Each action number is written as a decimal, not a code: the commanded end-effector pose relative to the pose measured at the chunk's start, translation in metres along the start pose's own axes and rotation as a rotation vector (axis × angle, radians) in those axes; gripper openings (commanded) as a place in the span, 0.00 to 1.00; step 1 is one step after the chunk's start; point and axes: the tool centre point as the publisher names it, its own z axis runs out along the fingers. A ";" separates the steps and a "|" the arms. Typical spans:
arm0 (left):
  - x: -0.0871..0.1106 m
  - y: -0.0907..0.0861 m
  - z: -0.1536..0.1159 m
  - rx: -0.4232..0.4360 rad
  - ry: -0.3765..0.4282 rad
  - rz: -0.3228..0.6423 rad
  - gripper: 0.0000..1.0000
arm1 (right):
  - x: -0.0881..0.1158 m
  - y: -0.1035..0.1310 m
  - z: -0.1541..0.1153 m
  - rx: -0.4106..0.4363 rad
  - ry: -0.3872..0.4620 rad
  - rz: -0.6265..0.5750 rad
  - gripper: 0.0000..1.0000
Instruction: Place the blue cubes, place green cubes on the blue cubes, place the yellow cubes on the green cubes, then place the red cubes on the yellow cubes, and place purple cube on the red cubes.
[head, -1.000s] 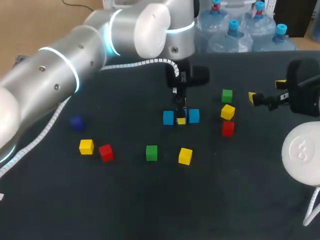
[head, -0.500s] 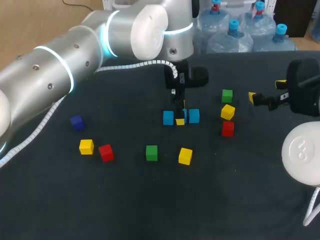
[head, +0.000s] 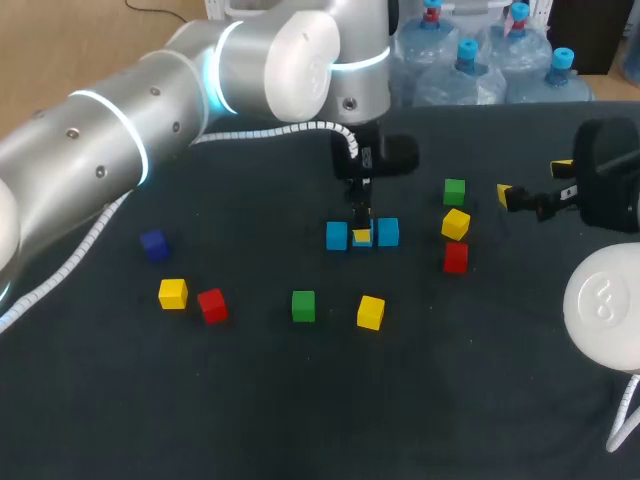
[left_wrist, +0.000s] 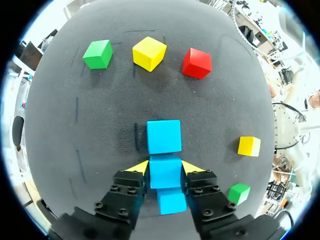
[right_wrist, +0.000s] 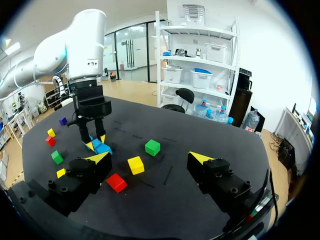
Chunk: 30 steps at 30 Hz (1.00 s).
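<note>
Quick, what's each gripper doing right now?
Left gripper: closed on the middle blue cube.
Right gripper: open, holding nothing.

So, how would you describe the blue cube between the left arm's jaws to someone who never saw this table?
Follow the silver left arm over the dark table to its middle, where three blue cubes lie in a row. Yours is the middle blue cube: only it sits between the yellow-tipped jaws, touched from both sides, while its two blue neighbours lie free.
</note>
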 end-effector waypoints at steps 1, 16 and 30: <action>0.000 -0.002 0.000 -0.001 0.003 -0.006 0.00 | 0.000 -0.001 -0.001 -0.004 0.000 0.000 1.00; -0.001 -0.009 0.003 0.004 -0.009 -0.052 0.00 | 0.000 -0.001 -0.001 -0.004 0.000 0.000 1.00; 0.001 -0.008 0.007 -0.003 -0.002 -0.046 0.00 | 0.000 -0.001 -0.001 -0.004 0.000 0.000 1.00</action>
